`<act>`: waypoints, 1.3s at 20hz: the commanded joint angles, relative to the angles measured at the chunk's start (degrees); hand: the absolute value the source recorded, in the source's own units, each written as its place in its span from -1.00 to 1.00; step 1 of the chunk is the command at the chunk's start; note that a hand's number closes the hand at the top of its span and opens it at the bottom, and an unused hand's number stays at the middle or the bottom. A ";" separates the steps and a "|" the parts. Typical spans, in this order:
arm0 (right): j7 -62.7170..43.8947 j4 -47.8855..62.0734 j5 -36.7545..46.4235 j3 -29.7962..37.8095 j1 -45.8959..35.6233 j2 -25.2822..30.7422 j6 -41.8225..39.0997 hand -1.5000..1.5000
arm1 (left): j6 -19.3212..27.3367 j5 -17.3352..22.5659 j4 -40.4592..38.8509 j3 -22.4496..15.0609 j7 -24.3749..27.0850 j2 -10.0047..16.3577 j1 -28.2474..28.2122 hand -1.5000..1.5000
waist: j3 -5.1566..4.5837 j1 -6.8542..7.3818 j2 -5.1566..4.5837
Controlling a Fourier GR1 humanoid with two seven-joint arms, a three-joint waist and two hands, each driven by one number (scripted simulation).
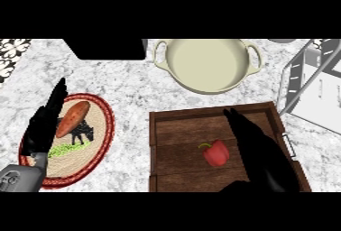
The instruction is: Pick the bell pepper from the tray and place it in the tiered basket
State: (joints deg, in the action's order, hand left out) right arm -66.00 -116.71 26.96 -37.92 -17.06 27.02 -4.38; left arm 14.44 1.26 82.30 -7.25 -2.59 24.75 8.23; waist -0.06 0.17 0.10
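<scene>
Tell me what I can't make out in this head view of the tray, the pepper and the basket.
- Tiered basket: cut off by the right edge, so its tiers cannot be counted.
- Tray: right part hidden under the right hand.
- Bell pepper: in plain view; the right hand does not touch it.
- Plate: left rim hidden by the left hand.
- Black object: cut off at the top, unidentifiable.

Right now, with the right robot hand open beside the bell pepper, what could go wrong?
1. The right robot hand lies with straight fingers at the right of the bell pepper, not round it; closing from one side might push the pepper along the wooden tray.
2. The tiered basket stands beyond the tray's right wall; a low lift might knock the pepper against that wall or the basket's wire frame.
</scene>
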 commanded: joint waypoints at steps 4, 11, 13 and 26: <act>-8.56 1.70 7.31 -2.84 -0.26 -3.53 -5.18 -1.00 | -0.83 -0.48 -3.65 2.14 1.05 -1.36 2.71 0.00 | -0.01 -0.44 -0.08; -8.43 -0.02 15.41 -5.46 2.73 -6.29 -7.29 -1.00 | -2.60 -1.68 -4.10 2.78 -1.60 -1.38 5.02 0.00 | 0.01 -0.68 -0.03; -4.73 3.31 16.10 -4.58 5.53 -6.93 -5.29 -1.00 | -1.31 -3.18 -0.36 1.65 0.61 -2.56 -0.55 0.00 | 0.04 -0.24 -0.02; -0.53 7.17 20.00 0.30 9.22 -13.11 -8.64 -1.00 | -2.68 -5.45 2.56 3.35 -1.91 -3.66 -0.55 0.00 | 0.06 -0.25 -0.03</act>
State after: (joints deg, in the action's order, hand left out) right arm -62.34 -109.05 45.96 -38.92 -9.79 14.78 -10.68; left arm 11.13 -2.38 83.64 -3.76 -3.96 22.18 7.91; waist -0.01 0.02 0.06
